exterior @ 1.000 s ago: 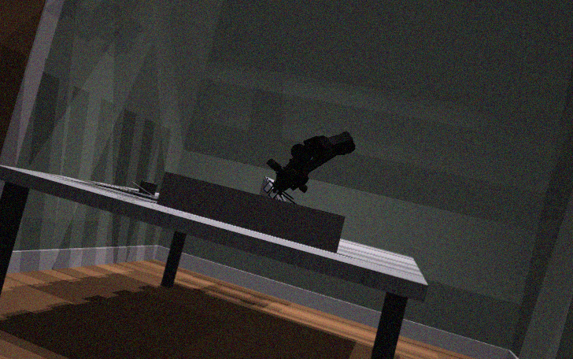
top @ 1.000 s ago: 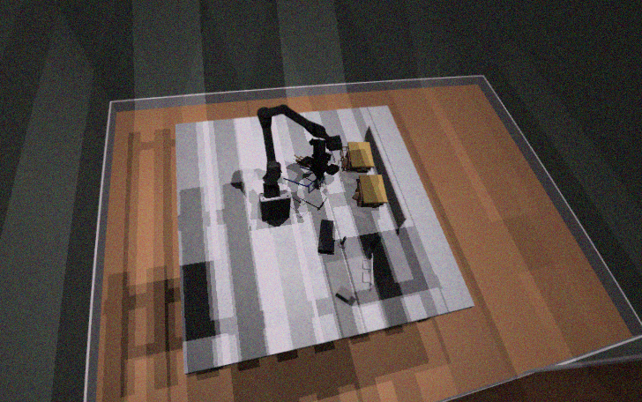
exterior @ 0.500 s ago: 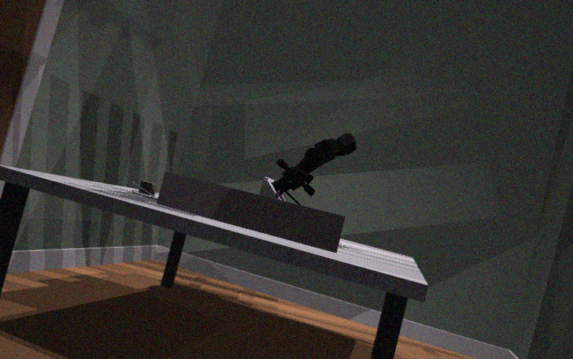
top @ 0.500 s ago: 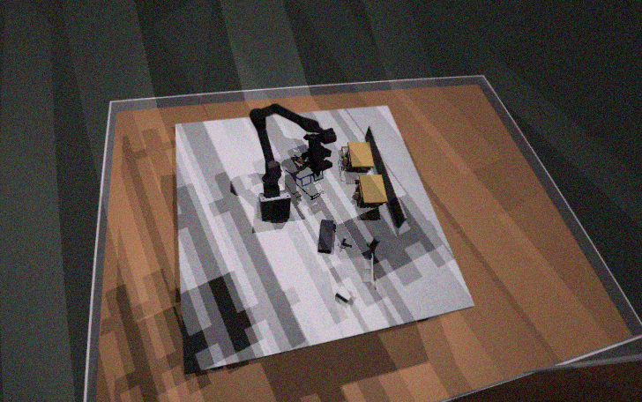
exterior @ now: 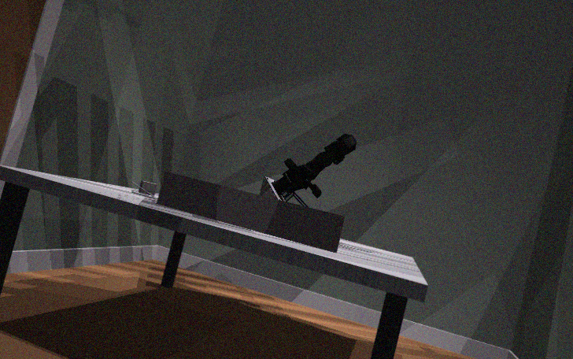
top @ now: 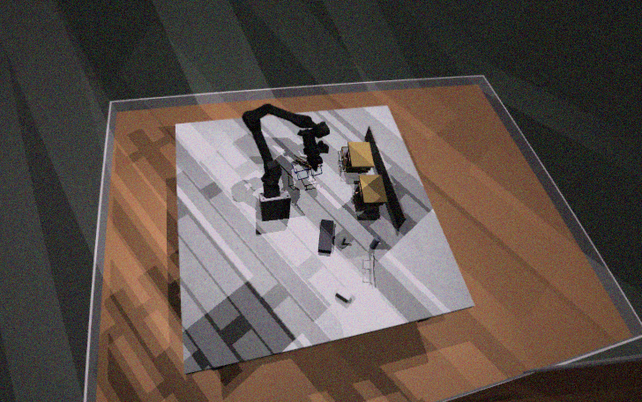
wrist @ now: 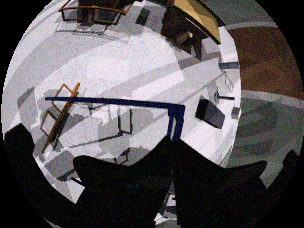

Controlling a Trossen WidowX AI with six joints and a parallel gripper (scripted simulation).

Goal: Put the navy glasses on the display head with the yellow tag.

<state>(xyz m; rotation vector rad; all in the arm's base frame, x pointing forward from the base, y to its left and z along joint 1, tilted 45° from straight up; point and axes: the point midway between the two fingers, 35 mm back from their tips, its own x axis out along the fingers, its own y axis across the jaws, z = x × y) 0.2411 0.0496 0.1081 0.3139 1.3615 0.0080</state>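
Fingers (top: pixel 316 167) (exterior: pixel 276 186) pinched on the navy glasses (top: pixel 302 177) (wrist: pixel 115 101), left of both display heads (top: pixel 361 154) (wrist: pixel 92 16) in the top view. Grip at one end presumably leaves the temples unobstructed for seating. Yellow tag: cannot tell which head.

In the overhead view, ochre tops cover most of the bespectacled display head (top: pixel 361 155) (wrist: pixel 92 16) and the second display head (top: pixel 372 189) (wrist: pixel 190 39), towards one and three o'clock; neither tag can be made out. From outside, the dark panel (top: pixel 385 180) (exterior: pixel 249 207) hides both heads, and the worktop (top: pixel 302 264) (exterior: pixel 380 264) (wrist: pixel 107 62) runs off at nine o'clock. The wrist picture crops the heads at eleven and one o'clock, while the tool (top: pixel 315 167) (exterior: pixel 276 189) (wrist: pixel 170 140) covers part of the navy glasses (wrist: pixel 115 102) towards six.
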